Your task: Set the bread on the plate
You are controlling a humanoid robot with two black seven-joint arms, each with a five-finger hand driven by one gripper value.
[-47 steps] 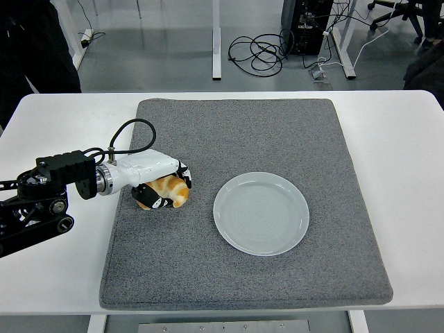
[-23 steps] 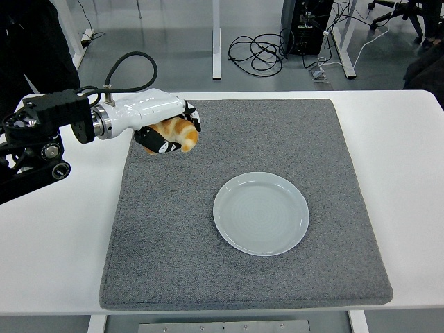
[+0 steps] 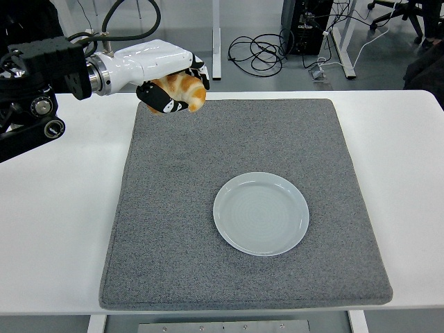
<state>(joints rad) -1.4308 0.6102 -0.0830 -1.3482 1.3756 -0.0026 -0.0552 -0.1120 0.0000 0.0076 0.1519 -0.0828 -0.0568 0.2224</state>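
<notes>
My left hand [image 3: 173, 87] is raised high over the far left part of the grey mat [image 3: 243, 201], fingers curled around a golden-brown piece of bread [image 3: 183, 89]. The bread sticks out to the right of the white-shelled hand. A pale grey round plate [image 3: 261, 213] lies flat on the mat, to the right of and nearer than the hand, with nothing on it. The right arm does not show.
The mat covers most of the white table [image 3: 402, 159]. Behind the table are desk legs, a tangle of black cables [image 3: 260, 52] on the floor and a dark computer case [image 3: 305, 24].
The left hand has lifted the bread off the mat's left side and carried it up and toward the far edge, drifting slightly right.
</notes>
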